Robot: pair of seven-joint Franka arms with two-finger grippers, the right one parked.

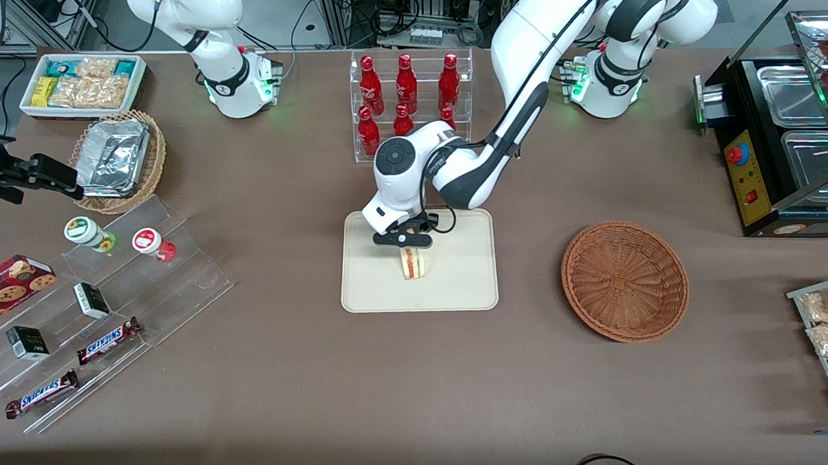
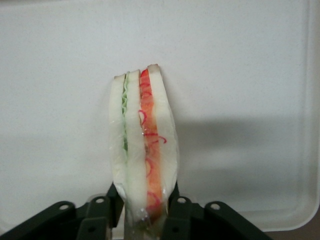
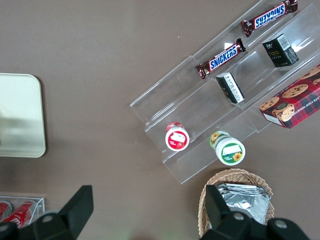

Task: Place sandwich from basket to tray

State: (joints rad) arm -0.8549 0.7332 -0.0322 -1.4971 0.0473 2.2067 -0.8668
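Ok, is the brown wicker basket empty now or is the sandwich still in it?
Empty. The basket shows only bare weave; the sandwich stands on edge over the tray, clamped by the left gripper.

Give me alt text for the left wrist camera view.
A gripper is shut on a wrapped sandwich, held edge-on so its green and red-orange filling layers show, directly over the cream tray, whose rounded rim is visible.

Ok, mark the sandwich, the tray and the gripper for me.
sandwich (image 2: 142,150), left wrist view, on its middle bread layer.
tray (image 1: 464,282), front view, on bare cream floor beside the sandwich.
gripper (image 1: 407,242), front view, between its fingertips, shut on the sandwich over the tray.
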